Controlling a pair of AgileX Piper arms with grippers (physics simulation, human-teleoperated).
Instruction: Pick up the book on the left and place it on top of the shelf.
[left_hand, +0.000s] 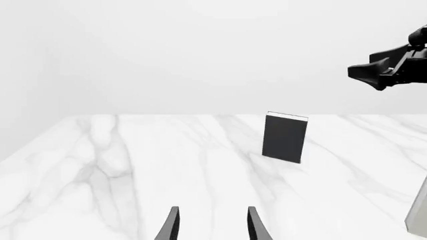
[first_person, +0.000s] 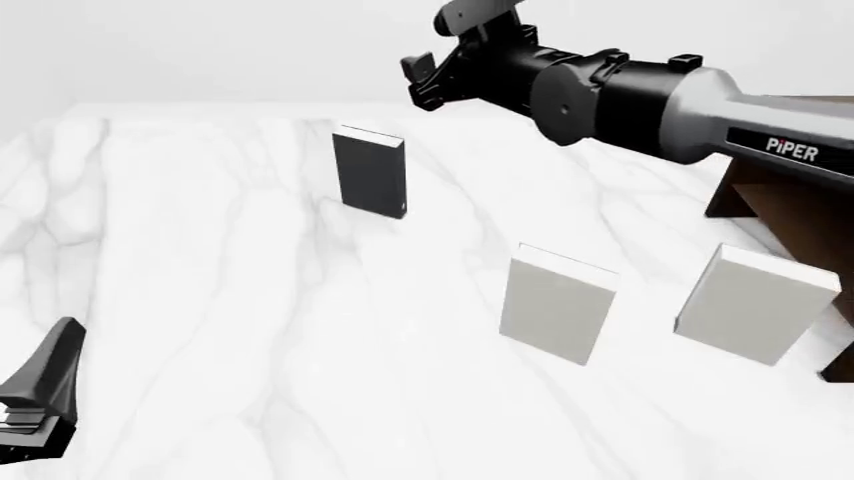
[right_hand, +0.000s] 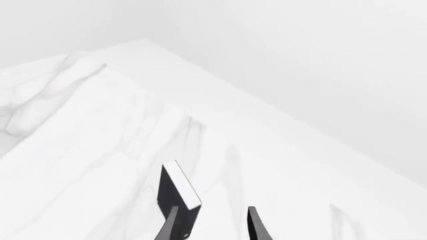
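Marble-patterned white bench (first_person: 200, 300) carries three books standing upright, well apart from one another. The dark book (first_person: 368, 171) stands farthest back and to the left, its black cover facing the arms and its white page edges showing along the top. Two pale grey books stand nearer: one (first_person: 557, 303) in the middle and another (first_person: 754, 304) to its right, just in front of the brown shelf (first_person: 787, 205), whose dark wood shows at the right edge behind the right arm. The right gripper (first_person: 447, 55) hangs in the air above and a little right of the dark book, not touching it; its jaws are spread with nothing between them. The left gripper (first_person: 40, 395) sits low at the near left corner, well away from the dark book, its jaws also spread and empty.
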